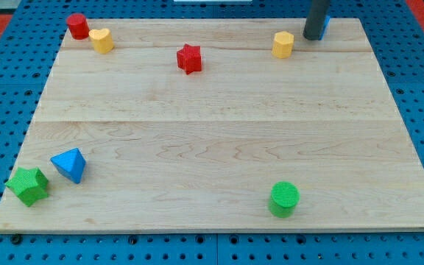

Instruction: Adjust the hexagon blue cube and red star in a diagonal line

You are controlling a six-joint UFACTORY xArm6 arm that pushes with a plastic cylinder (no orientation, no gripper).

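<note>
My rod (316,18) is running off the view's top, so its upper part is not showing. It is hiding most of a blue block (325,24); only a thin blue edge is peeking out, and its shape cannot be told.

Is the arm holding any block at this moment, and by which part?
Nothing is held: the arm has no pincer. My tip stands at the view's top right, against a mostly hidden blue block, right of the yellow hexagon.

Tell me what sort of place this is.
Probably a robotics lab bench: a wooden board lies on a blue perforated base, small coloured blocks such as a red star are scattered about, and my tip touches a mostly hidden blue block.
</note>
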